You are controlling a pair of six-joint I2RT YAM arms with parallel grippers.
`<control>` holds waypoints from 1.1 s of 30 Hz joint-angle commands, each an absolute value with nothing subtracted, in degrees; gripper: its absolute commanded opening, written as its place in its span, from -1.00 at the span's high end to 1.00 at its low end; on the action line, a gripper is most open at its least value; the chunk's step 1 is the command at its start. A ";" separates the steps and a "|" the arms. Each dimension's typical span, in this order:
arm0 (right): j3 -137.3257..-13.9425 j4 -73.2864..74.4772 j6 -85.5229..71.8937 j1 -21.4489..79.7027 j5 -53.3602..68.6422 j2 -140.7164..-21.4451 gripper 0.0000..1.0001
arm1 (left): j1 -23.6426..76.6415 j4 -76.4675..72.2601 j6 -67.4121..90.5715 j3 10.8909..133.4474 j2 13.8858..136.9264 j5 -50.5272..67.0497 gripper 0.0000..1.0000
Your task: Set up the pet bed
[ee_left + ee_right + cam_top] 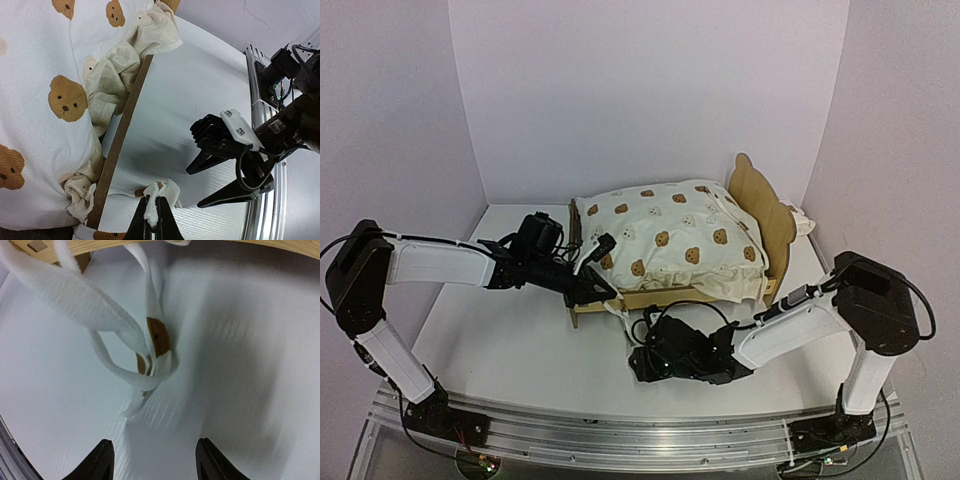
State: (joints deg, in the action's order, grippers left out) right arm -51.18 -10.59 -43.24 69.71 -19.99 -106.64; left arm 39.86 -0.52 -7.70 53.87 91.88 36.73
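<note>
Pet bed (pixel 670 245) at the table's (pixel 500 340) rear centre, bear-print cushion on top. Left gripper (pixel 152 220) at bed's near corner, pinched tight on a white strap (pixel 159 192). Right gripper (pixel 152 462) just before bed, spread wide, empty

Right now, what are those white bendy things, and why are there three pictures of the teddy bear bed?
Those are two robot arms bolted to a table. Each ends in a two-finger pincer, called a gripper. One picture looks down from above. The other two come from small cameras on the arms' wrists, so you see things very close up.

On the table stands a small wooden pet bed with a cream cushion printed with brown bears.

The left gripper is pinched shut on a white cloth strap at the bed's near corner. The right gripper is open and holds nothing. It points at that strap, which its own camera shows looped on the table.
</note>
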 commanded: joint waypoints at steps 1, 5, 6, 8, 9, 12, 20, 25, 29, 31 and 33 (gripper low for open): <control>-54.78 -14.39 -47.14 69.61 -23.03 -108.38 -0.08 | 39.86 -2.72 -8.81 53.61 89.61 36.33 1.00; -55.50 -14.84 -48.42 69.61 -24.19 -110.56 0.01 | 39.85 -2.77 -8.72 53.35 89.46 36.38 1.00; -55.71 -14.85 -48.60 69.65 -24.28 -110.97 0.03 | 39.83 -2.76 -8.71 53.27 89.41 36.39 1.00; -55.85 -14.82 -49.07 69.62 -25.09 -111.92 0.13 | 39.82 -2.73 -8.69 53.22 89.34 36.36 1.00; -55.72 -14.78 -49.51 69.59 -25.75 -112.44 0.19 | 39.82 -2.72 -8.65 53.22 89.30 36.31 1.00; -54.53 -14.72 -51.34 69.59 -27.23 -113.56 0.38 | 39.82 -2.35 -8.19 53.52 89.08 35.91 1.00; -49.99 -13.52 -50.50 69.44 -25.56 -110.29 1.00 | 37.87 10.27 -13.48 59.67 86.43 32.25 1.00; -46.65 -13.17 -47.40 67.42 -19.49 -107.17 1.00 | 32.99 19.11 -19.52 62.59 82.75 29.61 1.00; -49.82 -13.55 -41.72 66.38 -13.95 -107.95 0.95 | 32.61 18.25 -18.13 60.33 80.94 33.02 1.00; -52.52 -13.75 -39.02 66.37 -12.32 -108.78 0.82 | 32.61 16.10 -15.76 58.87 80.98 35.35 1.00; -54.36 -15.70 -38.39 66.40 -11.51 -109.47 0.68 | 32.64 14.25 -14.61 58.04 81.60 37.18 1.00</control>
